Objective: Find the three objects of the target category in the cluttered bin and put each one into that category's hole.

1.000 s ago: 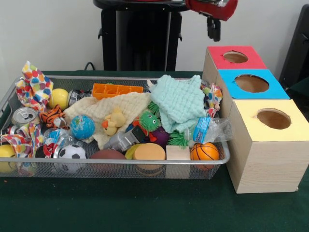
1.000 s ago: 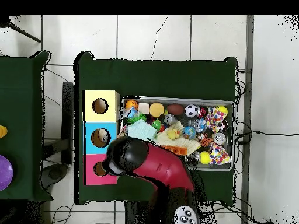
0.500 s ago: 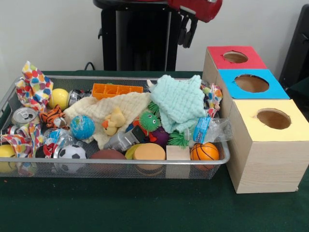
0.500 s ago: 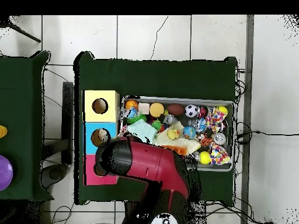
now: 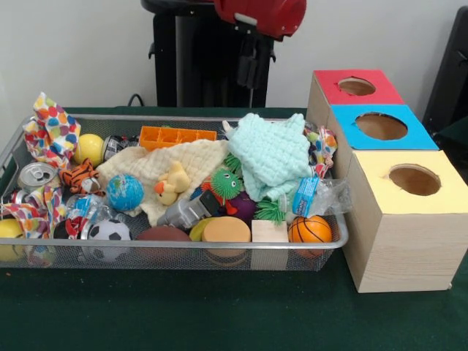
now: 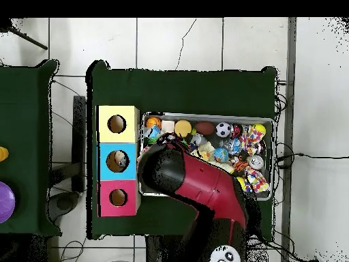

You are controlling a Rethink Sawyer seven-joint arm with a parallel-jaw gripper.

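The silver wire-mesh bin lies on the green table, full of toys, balls, cans and cloths. It also shows in the overhead view. The red-topped wooden box stands farthest back on the right, and its round hole is uncovered, as the overhead view also shows. My gripper hangs under the red arm head, above the bin's far edge, left of the red box. It looks closed and empty. In the overhead view the arm hides the gripper and the bin's near-left part.
A blue-topped box and a yellow-topped box stand in front of the red one. In the bin lie a mint cloth, a cream cloth, a yellow duck, a basketball and a soccer ball.
The arm has swung from above the red box toward the bin, leftward in the front view. The red hole is now uncovered in the overhead view. The bin's contents have not moved.
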